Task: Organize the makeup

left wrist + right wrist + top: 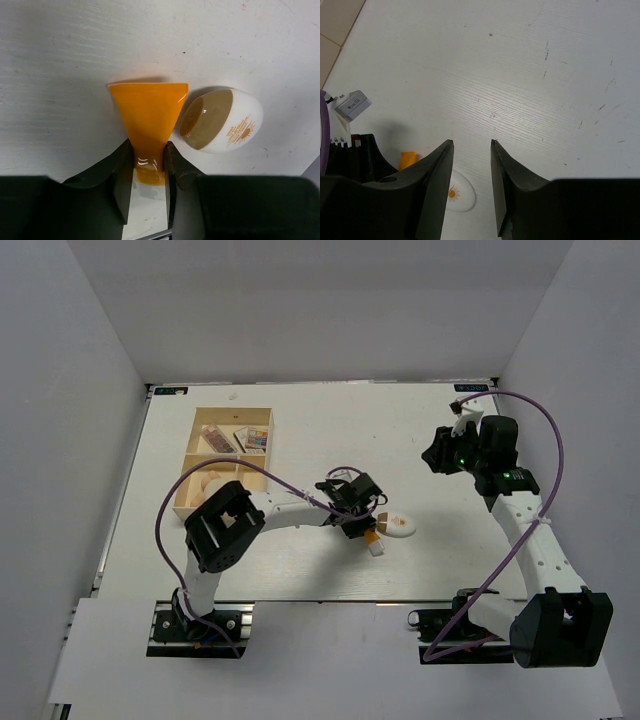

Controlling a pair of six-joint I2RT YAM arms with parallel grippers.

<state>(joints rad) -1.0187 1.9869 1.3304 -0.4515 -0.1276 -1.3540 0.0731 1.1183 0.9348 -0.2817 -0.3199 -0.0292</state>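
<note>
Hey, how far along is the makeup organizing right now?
Done: eyeshadow palettes lie in the wooden box. In hand: the left gripper is shut on the orange tube, out on the table. Left: that tube and the white oval item beside it; the right gripper is open and empty.

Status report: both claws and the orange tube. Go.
Left claw shut on orange tube. Right claw open, empty, over bare table. White oval item close beside tube, mind it.
</note>
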